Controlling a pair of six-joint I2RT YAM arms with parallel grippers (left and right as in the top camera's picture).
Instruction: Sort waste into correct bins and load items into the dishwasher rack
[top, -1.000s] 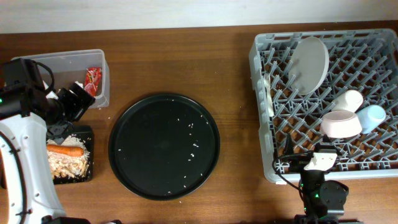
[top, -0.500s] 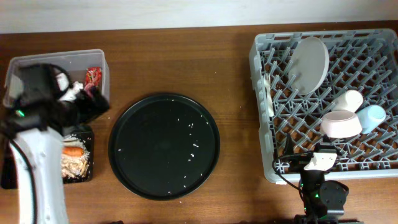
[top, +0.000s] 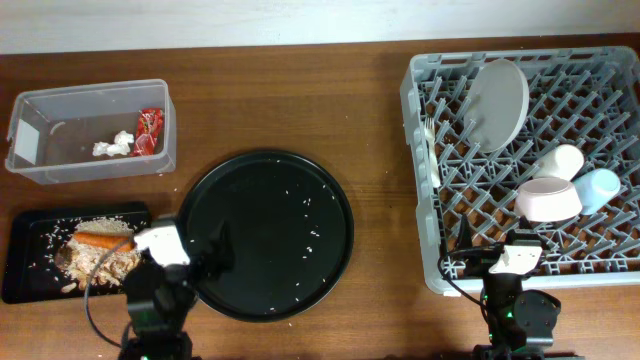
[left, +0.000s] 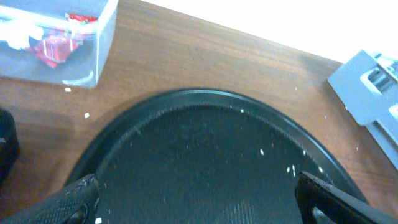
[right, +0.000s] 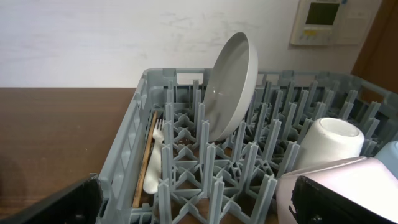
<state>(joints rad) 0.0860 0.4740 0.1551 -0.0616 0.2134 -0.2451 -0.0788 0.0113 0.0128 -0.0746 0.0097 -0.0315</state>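
The clear tub (top: 60, 150) at the back left holds the red wrapper (top: 148, 130) and the crumpled tissue (top: 113, 146). The flat black tray (top: 30, 270) holds the carrot (top: 105, 240) and rice crumbs (top: 100, 262). The grey rack (top: 420, 180) holds the plate (top: 498, 100), bowl (top: 548, 198), white cup (top: 562, 160), blue cup (top: 600, 188) and fork (top: 430, 140). My left gripper (top: 215, 262) is open and empty over the round tray's left edge. My right gripper (top: 470, 262) is open and empty at the rack's front wall (right: 199, 208).
The large round black tray (top: 265, 235) lies in the middle with a few pale crumbs scattered on it. The left wrist view shows it (left: 205, 143) and the tub (left: 93, 56). The right wrist view shows the plate (right: 233, 81) and fork (right: 154, 162).
My left arm has drawn back from over the tub to the table's front edge beside the round tray. The tissue now lies in the tub. The right arm has not moved.
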